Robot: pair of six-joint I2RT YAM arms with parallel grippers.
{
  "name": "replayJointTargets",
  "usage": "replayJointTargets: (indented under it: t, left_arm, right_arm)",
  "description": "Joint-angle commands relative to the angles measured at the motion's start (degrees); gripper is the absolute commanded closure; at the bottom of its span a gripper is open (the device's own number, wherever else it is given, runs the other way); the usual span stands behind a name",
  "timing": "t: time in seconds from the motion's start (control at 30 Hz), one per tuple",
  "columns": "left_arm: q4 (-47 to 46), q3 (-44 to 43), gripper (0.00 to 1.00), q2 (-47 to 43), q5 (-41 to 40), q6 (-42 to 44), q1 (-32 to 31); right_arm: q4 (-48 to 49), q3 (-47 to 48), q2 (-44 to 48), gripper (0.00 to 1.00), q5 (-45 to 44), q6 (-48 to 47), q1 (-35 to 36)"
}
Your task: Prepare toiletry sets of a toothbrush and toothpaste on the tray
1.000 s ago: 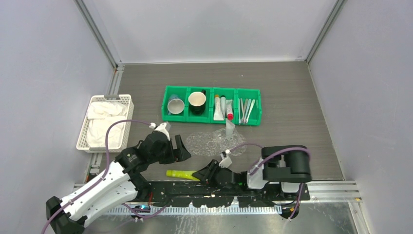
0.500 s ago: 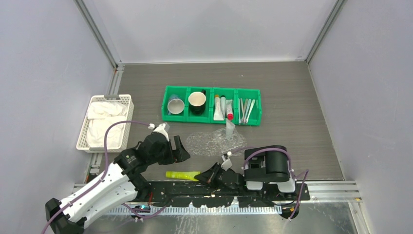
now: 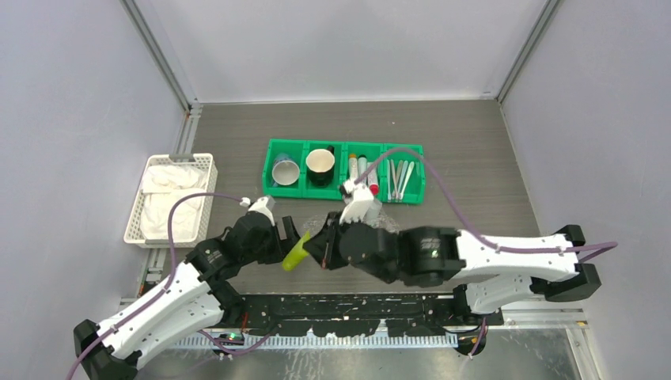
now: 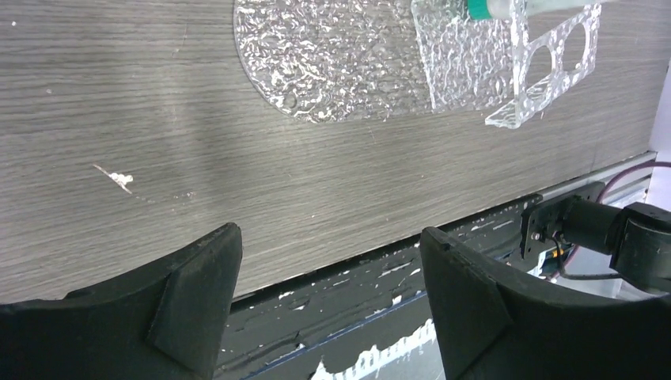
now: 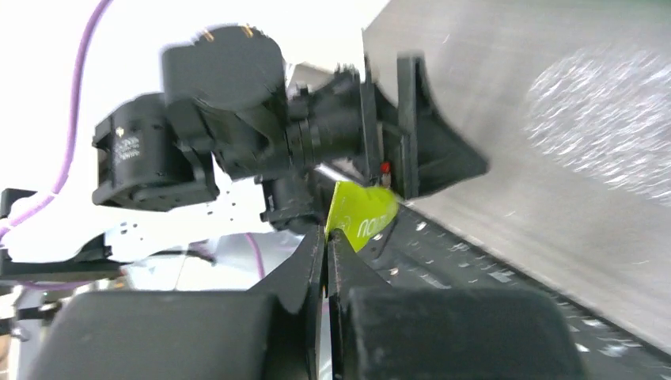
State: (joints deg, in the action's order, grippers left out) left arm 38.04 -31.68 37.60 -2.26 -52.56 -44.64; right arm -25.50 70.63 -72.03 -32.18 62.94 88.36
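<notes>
The right claw (image 5: 326, 237) is clamped on the flat end of a yellow-green tube (image 5: 361, 214), lifted off the table. From above, the tube (image 3: 296, 252) hangs just in front of the left claw (image 3: 286, 237), whose fingers (image 4: 194, 277) are spread apart with nothing between them.

Beyond both claws sits a green bin (image 3: 305, 192) with four compartments. From left to right they hold a tipped mug (image 3: 285, 171), a dark cup (image 3: 320, 165), several small tubes (image 3: 362, 168) and some slim wrapped sticks (image 3: 399, 178). Far to the left of the left claw, a white basket (image 3: 207, 170) holds white cloth (image 3: 170, 190).

The glittery clear tray (image 4: 332, 55) lies on the table ahead of the left claw and is cut off at the top edge. From above, the right arm hides nearly all of it. At its right end stands a clear holder (image 4: 546, 71) with round holes. Something teal-capped (image 4: 479, 8) rests in it, too cropped to identify. The right wrist view is blurred.
</notes>
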Motion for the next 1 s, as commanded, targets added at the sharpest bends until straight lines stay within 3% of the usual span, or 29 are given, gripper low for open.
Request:
replayJointTargets:
  t: [0.0, 0.1, 0.27, 0.43, 0.57, 0.7, 0.97]
  left_arm:
    - [-1.96, -2.70, 0.16, 1.65, -0.30, 0.79, -0.27]
    - [-3.04, -3.12, 0.16, 2.88, -0.13, 0.92, -0.27]
    - [-2.37, -4.22, 0.16, 3.66, -0.76, 1.61, -0.27]
    - [-3.76, -3.04, 0.14, 3.62, -1.91, 1.37, -0.31]
    - [-12.97, -0.46, 0.14, 8.72, 1.24, -1.16, -0.27]
    - [-22.39, -0.24, 0.15, 17.92, 4.42, -2.94, -0.57]
    - [-31.16, -3.19, 0.15, 29.02, 4.18, -4.44, -2.14]
  right_arm:
    - [-43.19, 24.24, -8.05, 0.99, -7.62, -17.02, -3.00]
    - [-59.27, 42.15, -18.91, 0.99, -7.79, -20.63, -4.68]
    - [-70.58, 51.88, -26.71, 0.99, -10.49, -22.68, -10.37]
    - [-62.20, 41.55, -21.03, 0.99, -10.54, -24.75, -16.72]
    - [-54.78, 33.90, -15.68, 0.99, -8.92, -27.04, -21.56]
    - [-50.13, 30.46, -13.76, 0.99, -7.16, -30.08, -23.84]
    - [-42.27, 26.83, -12.41, 0.99, -2.48, -32.48, -24.57]
